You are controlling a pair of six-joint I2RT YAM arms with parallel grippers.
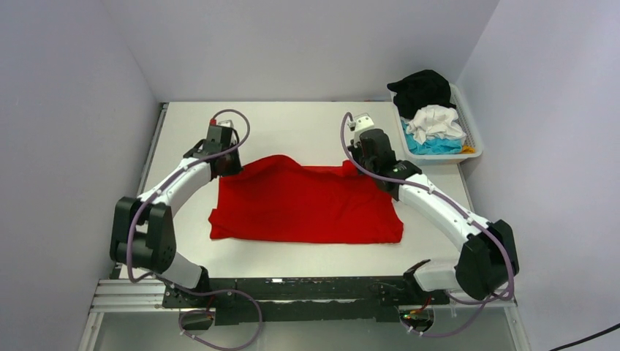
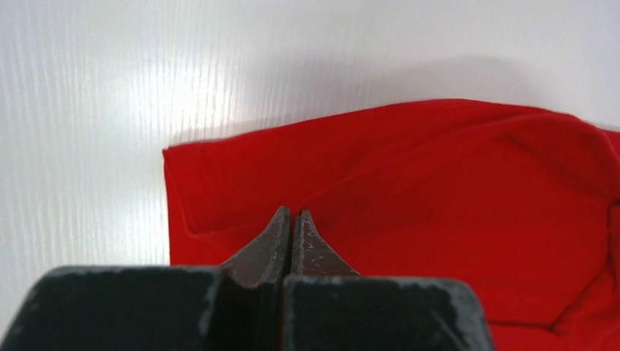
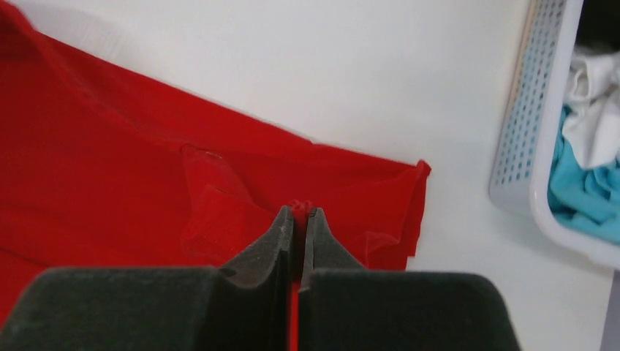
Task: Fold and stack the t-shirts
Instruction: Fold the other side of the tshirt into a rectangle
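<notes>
A bright red cloth t-shirt (image 1: 307, 201) is being held at its two far corners while it is lying spread over the middle of the flat white table (image 1: 292, 121), with its long near edge running toward the arm bases. The far left corner is being pinched by the left gripper (image 1: 228, 162); in the left wrist view its two dark grey fingers (image 2: 274, 245) are being pressed together with no gap between them, and creases in the red cloth are being drawn to their tips. The far right corner is being gripped by the right gripper (image 1: 356, 167); in the right wrist view a small tuft of red fabric is being squeezed between the closed fingertips (image 3: 281, 227), just beside the folded hem at the shirt's edge. The rest of the garment is being left resting on the table, with a few soft wrinkles across it. Near the far right corner of the table, well apart from the red shirt, a white plastic slatted basket (image 1: 474, 139) is being used to hold four crumpled shirts: a black t-shirt (image 1: 422, 89) draped over its far end, a white t-shirt (image 1: 437, 121) in the middle, and a turquoise and an orange t-shirt (image 1: 431, 146) underneath at the near end.
</notes>
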